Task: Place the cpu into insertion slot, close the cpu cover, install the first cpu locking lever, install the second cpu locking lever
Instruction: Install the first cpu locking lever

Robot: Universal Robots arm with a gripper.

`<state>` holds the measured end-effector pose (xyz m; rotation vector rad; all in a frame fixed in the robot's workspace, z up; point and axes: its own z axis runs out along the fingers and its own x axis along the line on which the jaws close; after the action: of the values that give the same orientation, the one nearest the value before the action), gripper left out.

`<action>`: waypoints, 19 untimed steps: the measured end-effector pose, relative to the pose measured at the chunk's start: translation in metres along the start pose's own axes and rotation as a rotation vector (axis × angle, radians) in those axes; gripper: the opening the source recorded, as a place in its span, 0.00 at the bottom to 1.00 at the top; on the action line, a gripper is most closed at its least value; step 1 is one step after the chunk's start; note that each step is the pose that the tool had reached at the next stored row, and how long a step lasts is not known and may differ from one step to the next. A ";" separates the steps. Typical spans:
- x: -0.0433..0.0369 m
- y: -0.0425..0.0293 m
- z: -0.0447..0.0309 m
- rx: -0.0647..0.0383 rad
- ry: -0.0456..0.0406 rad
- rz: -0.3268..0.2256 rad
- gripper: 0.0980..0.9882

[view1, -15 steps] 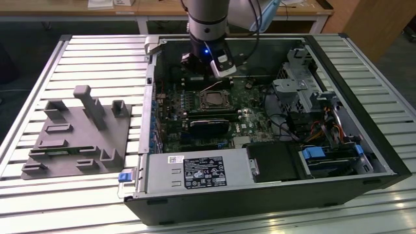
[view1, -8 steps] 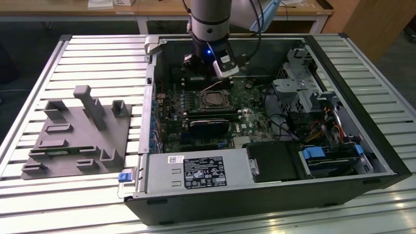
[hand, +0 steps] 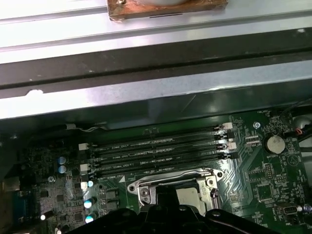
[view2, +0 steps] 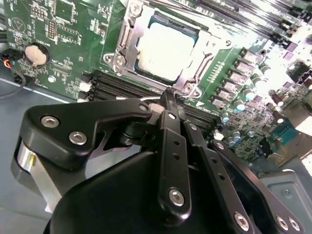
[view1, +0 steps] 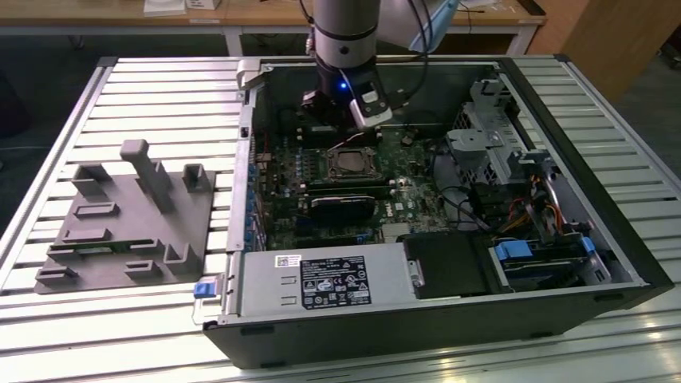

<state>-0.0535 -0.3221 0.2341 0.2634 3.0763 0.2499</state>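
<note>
- The cpu is sitting flat in the slot on the green board, silver top facing up.
- The cover looks folded down around it, and the chip shows through its square window.
- Can't tell how the locking levers sit.
- In the second wrist view, the claw has its 2 fingers pressed together with nothing between them.
- Its tip hangs just beside the slot, over the black memory slots, and I can't tell if it touches anything.
- In the exterior view, the arm comes down into the open case, which lies on its side on the slatted worktop.
- A round coin battery sits on the board, well apart from the slot.
- A grey fixture sits on the worktop at the exterior view's left, outside the case.
</note>
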 end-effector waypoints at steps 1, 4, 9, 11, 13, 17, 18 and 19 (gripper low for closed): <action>-0.0010 0.0007 0.0004 0.003 -0.0007 0.001 0.01; -0.0040 0.0023 0.0016 0.008 -0.0021 0.004 0.01; -0.0103 0.0049 0.0035 0.014 -0.0040 0.009 0.01; -0.0112 0.0066 0.0044 0.016 -0.0045 0.009 0.01; -0.0115 0.0087 0.0054 0.018 -0.0047 0.009 0.01; -0.0123 0.0136 0.0076 0.021 -0.0053 0.009 0.01; -0.0125 0.0146 0.0082 0.022 -0.0055 0.009 0.01; -0.0128 0.0150 0.0088 0.023 -0.0056 0.009 0.01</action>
<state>-0.0380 -0.3083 0.2283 0.2781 3.0747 0.2139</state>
